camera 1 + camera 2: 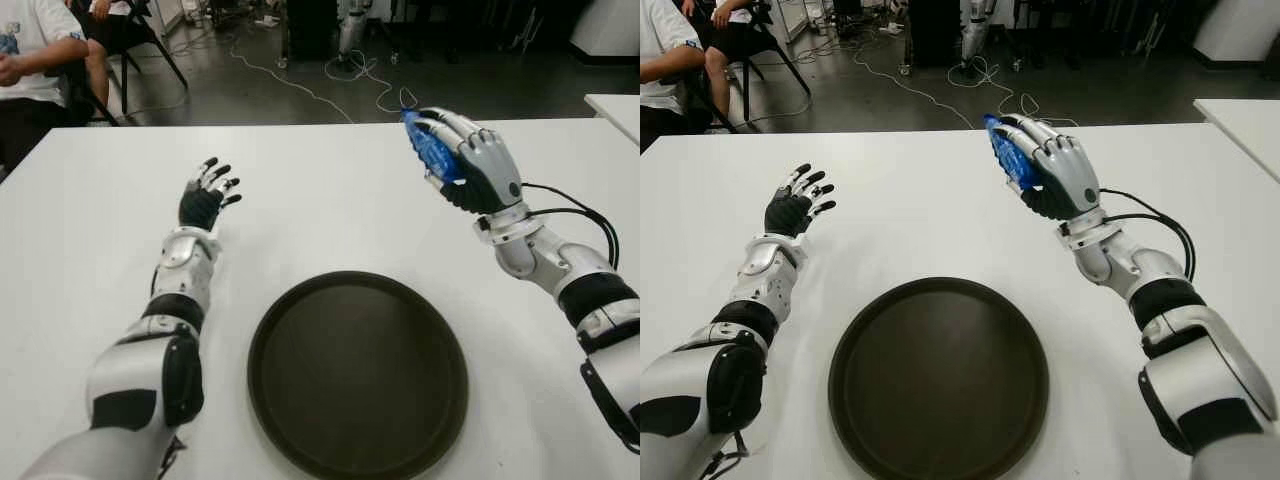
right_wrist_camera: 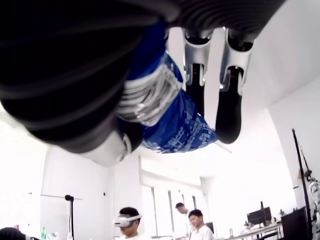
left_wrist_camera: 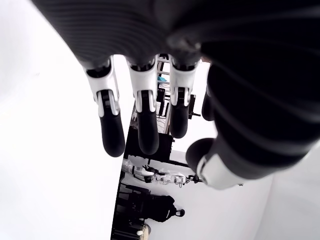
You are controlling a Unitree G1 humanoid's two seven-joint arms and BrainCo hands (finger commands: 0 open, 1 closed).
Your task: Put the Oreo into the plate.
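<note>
A blue Oreo packet [image 1: 428,150] is held in my right hand [image 1: 462,160], which is lifted above the white table [image 1: 320,190] at the far right, beyond the plate. In the right wrist view the blue wrapper [image 2: 175,120] sits between the curled fingers [image 2: 227,105] and the palm. The round dark plate [image 1: 357,372] lies on the table near the front edge, nearer me and left of that hand. My left hand [image 1: 205,195] shows at the left of the plate, fingers spread and holding nothing.
A seated person [image 1: 30,60] and a chair are beyond the table's far left corner. Cables [image 1: 340,85] run over the floor behind the table. Another white table's corner [image 1: 615,110] shows at the far right.
</note>
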